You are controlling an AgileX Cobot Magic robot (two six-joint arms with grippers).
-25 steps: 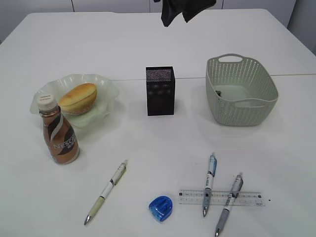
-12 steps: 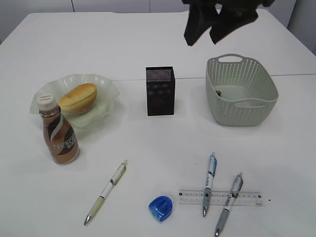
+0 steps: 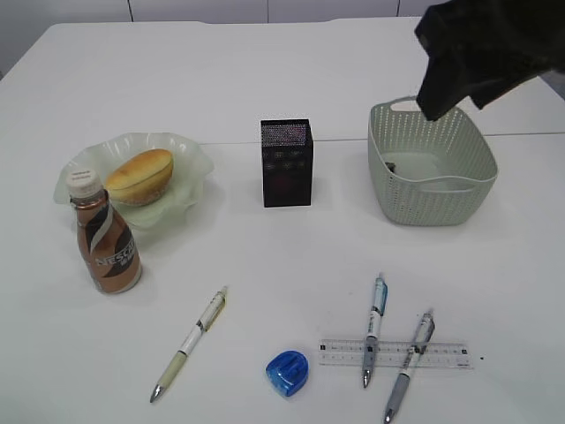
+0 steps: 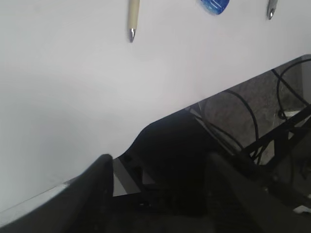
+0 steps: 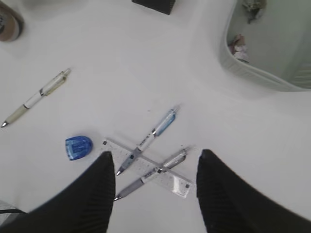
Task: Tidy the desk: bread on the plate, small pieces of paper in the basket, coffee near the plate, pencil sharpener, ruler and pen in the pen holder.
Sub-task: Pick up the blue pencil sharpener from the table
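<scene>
The bread (image 3: 139,174) lies on the plate (image 3: 190,159), and the coffee (image 3: 104,243) stands just in front of it. The pen holder (image 3: 286,162) is mid-desk; the basket (image 3: 459,194) to its right holds small paper bits (image 5: 238,42). Near the front edge, two pens (image 3: 375,327) cross the ruler (image 3: 441,353), the blue pencil sharpener (image 3: 288,372) lies left of them, and a third pen (image 3: 190,343) further left. My right gripper (image 3: 455,102) hangs open and empty above the pens and ruler. My left gripper (image 4: 158,158) is open and empty over the desk's front edge.
The white desk (image 3: 265,256) has a seam running across behind the pen holder. In the left wrist view, dark floor and cables (image 4: 257,121) show beyond the desk's front edge.
My right gripper has swung from above the far middle of the desk rightward and toward the front to over the pens and ruler. Nothing on the desk has moved.
</scene>
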